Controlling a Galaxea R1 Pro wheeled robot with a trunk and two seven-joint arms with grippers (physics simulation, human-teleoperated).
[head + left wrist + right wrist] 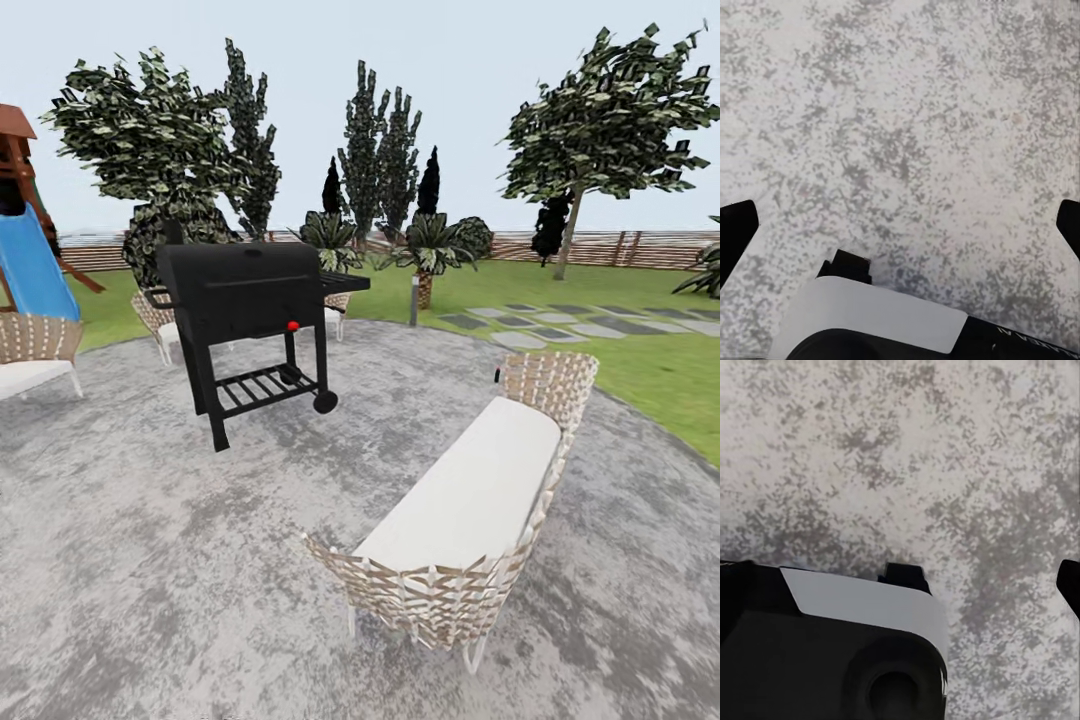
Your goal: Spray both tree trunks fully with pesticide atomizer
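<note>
Mottled grey paving (pixel 150 560); black grill (pixel 250 320), wicker sofa (pixel 470 520). Left fingers (pixel 735 232) and right fingers (pixel 1071 581) spread over bare paving.

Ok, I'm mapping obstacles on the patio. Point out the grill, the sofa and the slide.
grill (pixel 245 285), head view, on the front of its black lid.
sofa (pixel 470 490), head view, on the white seat cushion.
slide (pixel 35 270), head view, on the blue chute.
</note>
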